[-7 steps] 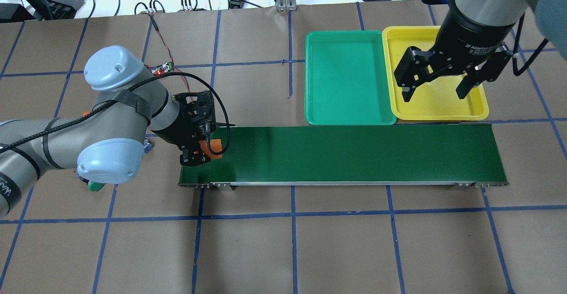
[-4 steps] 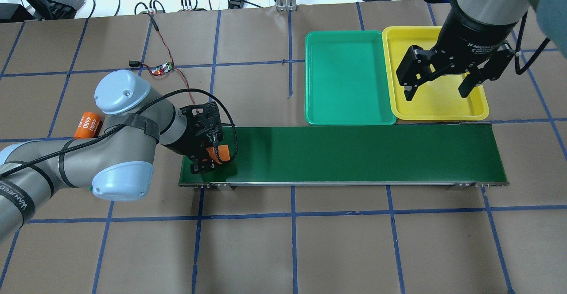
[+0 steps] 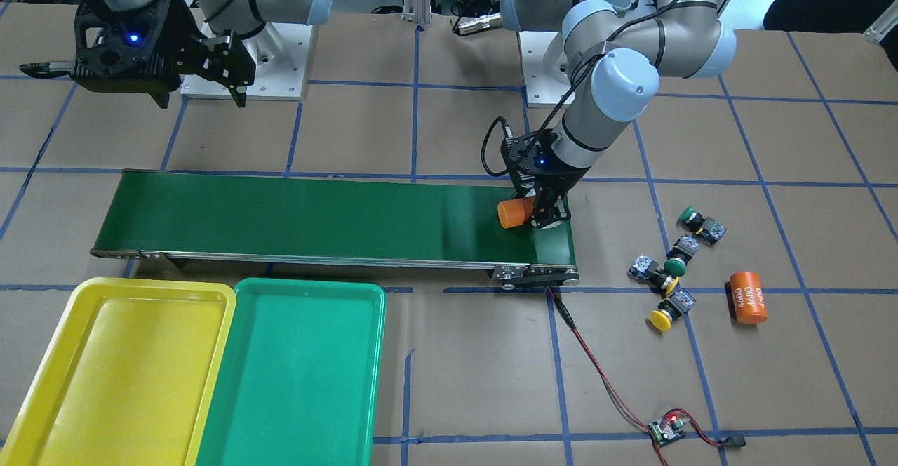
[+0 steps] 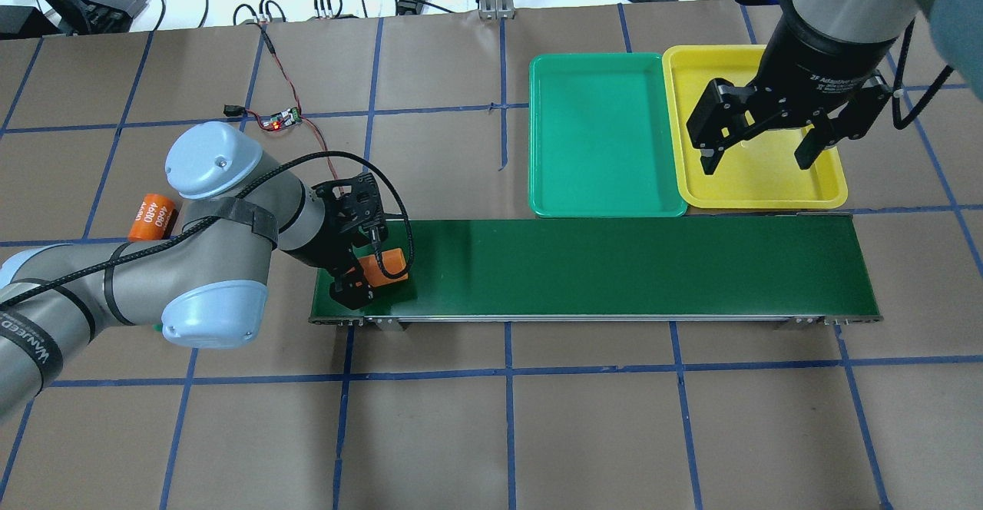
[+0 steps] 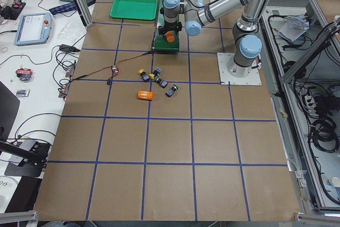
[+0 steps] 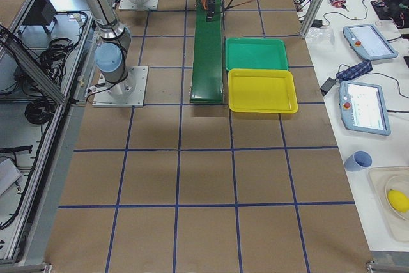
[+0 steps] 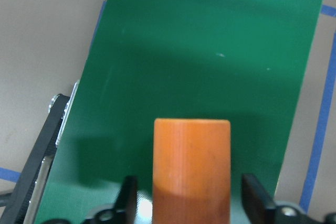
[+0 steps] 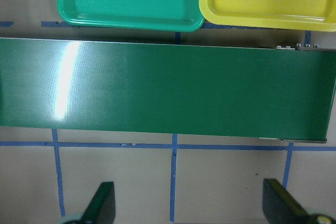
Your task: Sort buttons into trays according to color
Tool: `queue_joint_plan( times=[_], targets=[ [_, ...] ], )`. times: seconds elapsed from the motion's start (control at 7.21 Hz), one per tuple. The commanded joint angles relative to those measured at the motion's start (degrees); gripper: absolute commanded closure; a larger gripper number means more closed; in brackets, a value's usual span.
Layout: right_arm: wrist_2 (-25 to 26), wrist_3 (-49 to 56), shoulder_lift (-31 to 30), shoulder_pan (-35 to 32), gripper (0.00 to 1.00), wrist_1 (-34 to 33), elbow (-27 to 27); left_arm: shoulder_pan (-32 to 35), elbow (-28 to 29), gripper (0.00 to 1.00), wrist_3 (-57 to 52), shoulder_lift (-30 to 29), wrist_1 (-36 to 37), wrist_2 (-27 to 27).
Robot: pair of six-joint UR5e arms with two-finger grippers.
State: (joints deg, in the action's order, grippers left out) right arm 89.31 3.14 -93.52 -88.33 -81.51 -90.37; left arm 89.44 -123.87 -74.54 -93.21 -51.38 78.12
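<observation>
Our left hand (image 7: 190, 198) sits spread around the orange cylinder (image 4: 388, 263) on the belt (image 3: 316, 206), with gaps on both sides. We should lift straight up, then reach for the buttons (image 3: 675, 266), clustered on the surface (image 3: 421, 122) beside the belt's end. Our right hand (image 4: 760, 158) hovers spread high above the table.

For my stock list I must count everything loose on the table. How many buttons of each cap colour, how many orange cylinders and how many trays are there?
Yellow-capped black push-button switches: 2
Green-capped black push-button switches: 2
Orange cylinders: 2
Shallow rectangular plastic trays, one yellow, one green: 2
Total: 8
</observation>
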Motion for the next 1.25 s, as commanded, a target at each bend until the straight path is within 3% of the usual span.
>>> queue_joint_plan(
  times=[0.0,0.28,0.55,0.83,1.11],
  targets=[
    [0.1,-0.1,0.0,0.0,0.00,0.0,-0.1,-0.1,1.2,0.00,-0.8,1.5,-0.2,1.6],
    [0.2,0.0,0.0,0.0,0.00,0.1,-0.1,-8.7,2.0,0.00,-0.2,2.2,-2.1,4.1],
    [0.3,-0.1,-0.1,0.0,0.00,0.5,0.0,-17.2,3.5,0.00,2.6,3.3,-9.4,5.9],
    [-0.1,-0.1,-0.1,0.0,0.00,-0.1,-0.1,-28.6,6.8,0.00,7.3,-0.6,-10.8,5.9],
    [-0.9,-0.2,0.9,-0.1,0.00,-0.8,-0.1,-29.5,14.9,0.00,17.3,-6.9,-10.7,6.0]
  ],
)
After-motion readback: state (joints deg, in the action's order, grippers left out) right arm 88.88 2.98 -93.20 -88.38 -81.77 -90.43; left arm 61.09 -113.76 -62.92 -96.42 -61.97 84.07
